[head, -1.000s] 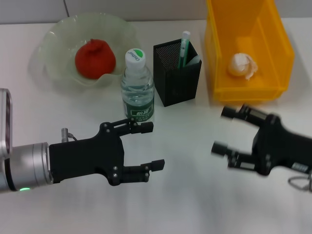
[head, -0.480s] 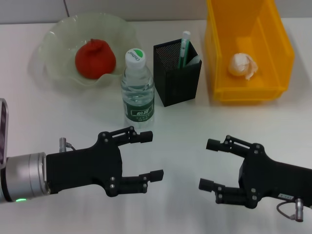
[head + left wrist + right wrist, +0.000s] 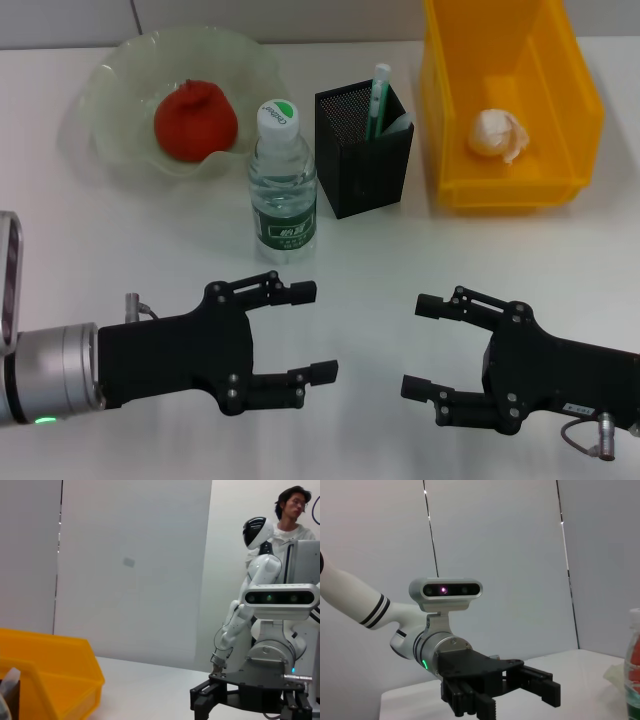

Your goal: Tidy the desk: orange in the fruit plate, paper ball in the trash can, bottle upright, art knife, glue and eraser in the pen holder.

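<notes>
Both the left hand [image 3: 312,332] and the right hand [image 3: 422,345] hover wide open and empty, facing each other. The upright bottle [image 3: 283,186] stands just beyond the left hand on the desk [image 3: 370,260].

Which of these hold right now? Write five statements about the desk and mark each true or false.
1. The orange lies in the fruit plate. True.
2. The bottle lies on its side. False: it stands upright, beside the pen holder.
3. The paper ball is in the trash can. True.
4. The left hand holds the bottle. False: it is open and empty, over the bare desk.
5. The right hand is shut. False: it is open, holding nothing.
</notes>
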Action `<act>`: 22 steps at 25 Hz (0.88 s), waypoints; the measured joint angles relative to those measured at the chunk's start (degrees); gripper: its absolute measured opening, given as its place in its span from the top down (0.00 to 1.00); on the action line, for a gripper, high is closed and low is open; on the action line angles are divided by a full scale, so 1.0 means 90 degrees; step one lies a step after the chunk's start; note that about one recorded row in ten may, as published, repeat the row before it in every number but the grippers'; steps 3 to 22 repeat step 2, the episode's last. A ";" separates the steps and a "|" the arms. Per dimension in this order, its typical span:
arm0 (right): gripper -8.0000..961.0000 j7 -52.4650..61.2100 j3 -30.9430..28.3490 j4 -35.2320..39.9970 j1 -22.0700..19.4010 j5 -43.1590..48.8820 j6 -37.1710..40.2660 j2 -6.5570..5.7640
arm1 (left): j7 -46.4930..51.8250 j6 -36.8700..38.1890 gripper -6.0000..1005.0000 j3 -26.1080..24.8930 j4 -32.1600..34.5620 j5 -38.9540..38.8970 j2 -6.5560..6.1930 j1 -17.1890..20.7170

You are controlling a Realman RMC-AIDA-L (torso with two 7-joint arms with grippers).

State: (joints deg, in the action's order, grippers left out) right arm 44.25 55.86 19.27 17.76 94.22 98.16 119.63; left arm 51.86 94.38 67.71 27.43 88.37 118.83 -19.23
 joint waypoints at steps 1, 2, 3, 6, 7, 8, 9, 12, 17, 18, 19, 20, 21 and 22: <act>0.14 0.0000 0.0002 -0.0001 0.0002 0.0000 0.0000 -0.0001 | 0.0000 0.0001 0.20 0.0005 -0.0001 -0.0005 0.0000 0.0010; 0.14 -0.0001 0.0004 -0.0003 0.0007 0.0000 0.0000 -0.0001 | 0.0000 0.0002 0.20 0.0005 -0.0001 -0.0008 -0.0001 0.0021; 0.14 -0.0001 0.0004 -0.0003 0.0007 0.0000 0.0000 -0.0001 | 0.0000 0.0002 0.20 0.0005 -0.0001 -0.0008 -0.0001 0.0021; 0.14 -0.0001 0.0004 -0.0003 0.0007 0.0000 0.0000 -0.0001 | 0.0000 0.0002 0.20 0.0005 -0.0001 -0.0008 -0.0001 0.0021; 0.14 -0.0001 0.0004 -0.0003 0.0007 0.0000 0.0000 -0.0001 | 0.0000 0.0002 0.20 0.0005 -0.0001 -0.0008 -0.0001 0.0021; 0.14 -0.0001 0.0004 -0.0003 0.0007 0.0000 0.0000 -0.0001 | 0.0000 0.0002 0.20 0.0005 -0.0001 -0.0008 -0.0001 0.0021; 0.14 -0.0001 0.0004 -0.0003 0.0007 0.0000 0.0000 -0.0001 | 0.0000 0.0002 0.20 0.0005 -0.0001 -0.0008 -0.0001 0.0021; 0.14 -0.0001 0.0004 -0.0003 0.0007 0.0000 0.0000 -0.0001 | 0.0000 0.0002 0.20 0.0005 -0.0001 -0.0008 -0.0001 0.0021; 0.14 -0.0001 0.0004 -0.0003 0.0007 0.0000 0.0000 -0.0001 | 0.0000 0.0002 0.20 0.0005 -0.0001 -0.0008 -0.0001 0.0021; 0.14 -0.0001 0.0004 -0.0003 0.0007 0.0000 0.0000 -0.0001 | 0.0000 0.0002 0.20 0.0005 -0.0001 -0.0008 -0.0001 0.0021; 0.14 -0.0001 0.0004 -0.0003 0.0007 0.0000 0.0000 -0.0001 | 0.0000 0.0002 0.20 0.0005 -0.0001 -0.0008 -0.0001 0.0021; 0.14 -0.0001 0.0004 -0.0003 0.0007 0.0000 0.0000 -0.0001 | 0.0000 0.0002 0.20 0.0005 -0.0001 -0.0008 -0.0001 0.0021; 0.14 -0.0001 0.0004 -0.0003 0.0007 0.0000 0.0000 -0.0001 | 0.0000 0.0002 0.20 0.0005 -0.0001 -0.0008 -0.0001 0.0021; 0.14 -0.0001 0.0004 -0.0003 0.0007 0.0000 0.0000 -0.0001 | 0.0000 0.0002 0.20 0.0005 -0.0001 -0.0008 -0.0001 0.0021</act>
